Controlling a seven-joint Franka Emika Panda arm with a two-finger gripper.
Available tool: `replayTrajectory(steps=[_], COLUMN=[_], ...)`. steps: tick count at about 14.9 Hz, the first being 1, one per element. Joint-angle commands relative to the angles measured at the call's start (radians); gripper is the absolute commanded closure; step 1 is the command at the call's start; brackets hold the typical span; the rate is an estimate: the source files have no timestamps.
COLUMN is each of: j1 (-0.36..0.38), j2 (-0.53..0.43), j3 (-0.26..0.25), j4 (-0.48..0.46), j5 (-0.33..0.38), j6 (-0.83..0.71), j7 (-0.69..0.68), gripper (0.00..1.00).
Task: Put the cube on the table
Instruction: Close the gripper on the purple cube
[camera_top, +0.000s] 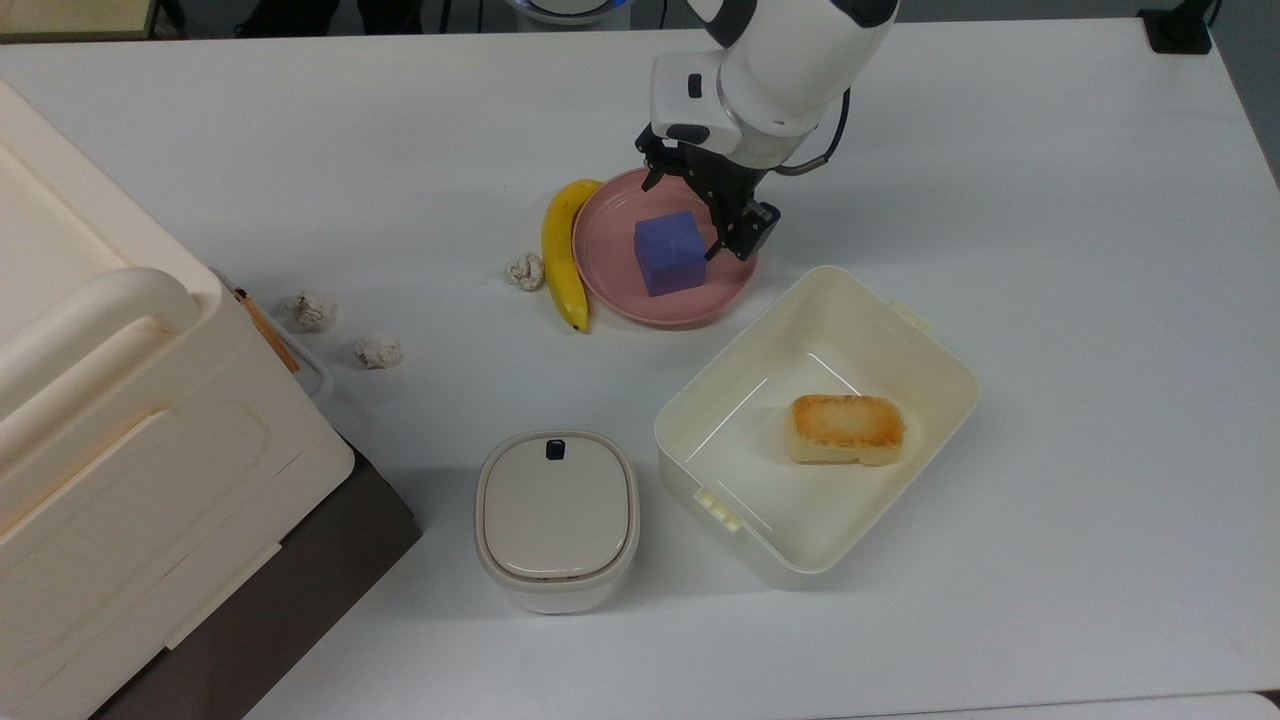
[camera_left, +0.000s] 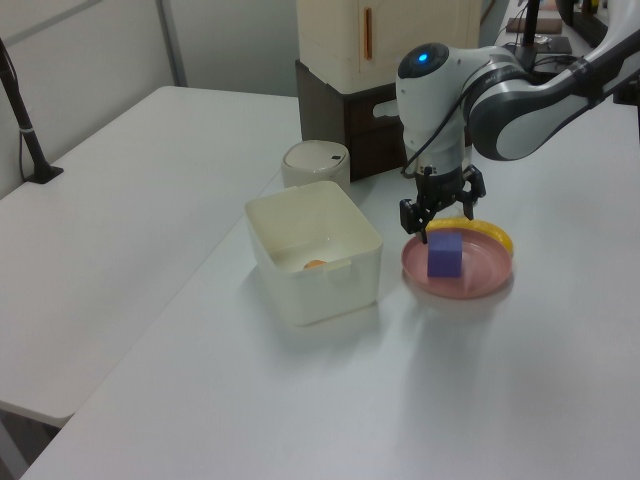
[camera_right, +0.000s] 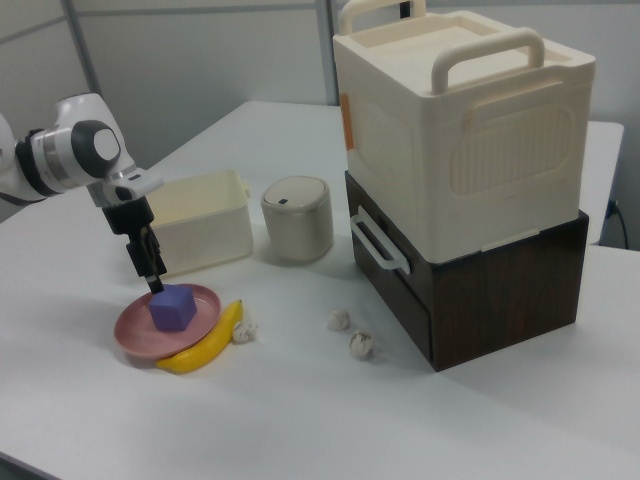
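The cube (camera_top: 669, 253) sits on the pink plate (camera_top: 612, 270), on the bench (camera_top: 1050, 300). The hand (camera_top: 697, 205) hovers just above the cube, fingers apart and not touching it. A banana (camera_top: 560, 252) lies against the plate

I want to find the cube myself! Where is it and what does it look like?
Find the white table, then the round pink plate beside the yellow banana. The cube sits on that plate: a purple-blue block, unlike the golden bread in the cream bin.
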Motion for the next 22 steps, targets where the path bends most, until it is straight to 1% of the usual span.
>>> replayTrajectory(steps=[1,3,5,13,17,20,21,22], j1=[-0.001,-0.004,-0.004,-0.038,-0.036,-0.032,-0.032,-0.032], j2=[0.013,0.028,0.036,0.029,0.034,0.039,0.049,0.057], j3=[-0.005,-0.006,-0.006,-0.008,-0.008,-0.008,-0.008,-0.008], j4=[-0.016,-0.013,-0.016,-0.008,-0.025,-0.042,-0.040,-0.039], j5=[-0.009,-0.007,-0.007,-0.012,-0.014,-0.015,-0.017,-0.017], j6=[-0.007,-0.004,-0.004,-0.004,-0.004,-0.002,-0.002,-0.002], j7=[0.154,0.211,0.234,0.234,0.241,0.280,0.280,0.276], gripper=[0.00,0.00,0.00,0.00,0.00,0.00,0.02,0.10])
